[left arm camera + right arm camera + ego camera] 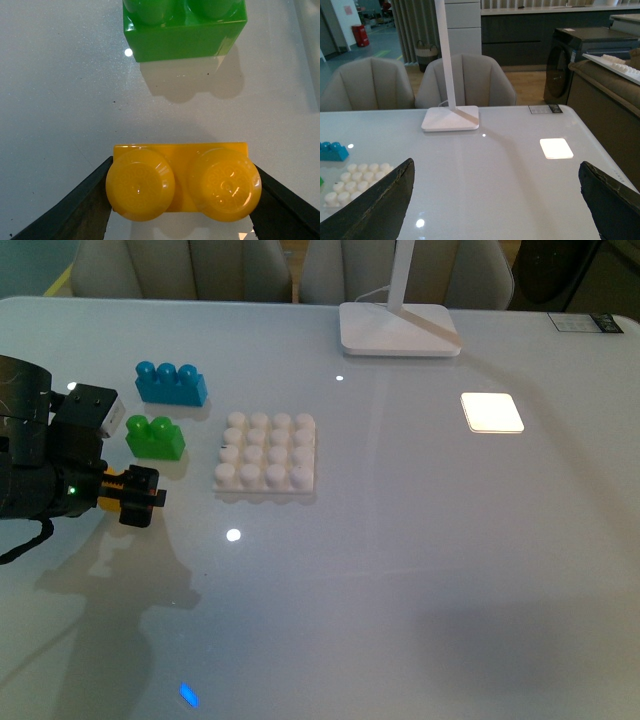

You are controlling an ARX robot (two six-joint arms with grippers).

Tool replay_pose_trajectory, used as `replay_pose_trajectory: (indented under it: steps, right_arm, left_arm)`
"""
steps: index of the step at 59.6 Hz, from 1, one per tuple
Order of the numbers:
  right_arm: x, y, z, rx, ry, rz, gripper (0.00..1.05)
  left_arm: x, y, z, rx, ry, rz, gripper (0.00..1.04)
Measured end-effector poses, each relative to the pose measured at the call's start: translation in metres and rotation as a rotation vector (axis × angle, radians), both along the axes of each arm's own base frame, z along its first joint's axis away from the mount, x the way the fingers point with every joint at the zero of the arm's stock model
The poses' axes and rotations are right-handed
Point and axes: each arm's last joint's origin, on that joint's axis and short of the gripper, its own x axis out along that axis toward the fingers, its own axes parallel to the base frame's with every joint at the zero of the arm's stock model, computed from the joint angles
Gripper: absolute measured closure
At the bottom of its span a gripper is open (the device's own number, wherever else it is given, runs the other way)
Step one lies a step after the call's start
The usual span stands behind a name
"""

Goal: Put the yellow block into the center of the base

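From the front, the left gripper [138, 496] is sitting near the base [266, 452], which is lying bare just to its right. At the left wrist, the fingers [75, 210] are squeezing both ends of the yellow block [182, 186], with the green brick [185, 35] just ahead. At the right wrist, the right gripper [495, 170] is hanging wide apart, holding nothing.

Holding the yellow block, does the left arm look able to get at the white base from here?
Probably yes. The left gripper is shut on the yellow block, and only bare table lies between it and the base. The green brick sits off that line, farther back.
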Motion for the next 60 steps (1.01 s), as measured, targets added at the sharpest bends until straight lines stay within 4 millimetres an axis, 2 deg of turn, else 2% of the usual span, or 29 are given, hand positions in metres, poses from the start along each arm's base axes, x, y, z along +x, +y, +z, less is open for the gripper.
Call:
replay_pose_trajectory:
  steps: [12, 26, 43, 48, 60]
  right_arm:
    - [0.0, 0.0, 0.0, 0.0, 0.0, 0.0, 0.09]
    - [0.0, 0.0, 0.0, 0.0, 0.0, 0.0, 0.09]
    - [0.0, 0.0, 0.0, 0.0, 0.0, 0.0, 0.09]
    - [0.0, 0.0, 0.0, 0.0, 0.0, 0.0, 0.09]
    - [0.0, 0.0, 0.0, 0.0, 0.0, 0.0, 0.09]
  left_arm:
    - [-0.002, -0.005, 0.006, -0.026, -0.002, 0.015, 0.4]
    - [-0.009, -0.024, 0.03, -0.056, -0.023, 0.014, 0.4]
    - [-0.023, -0.064, 0.059, -0.073, -0.042, 0.0, 0.41]
    - [-0.028, -0.084, 0.063, -0.078, -0.031, 0.001, 0.41]
    - [-0.023, -0.119, 0.073, -0.099, -0.037, 0.017, 0.41]
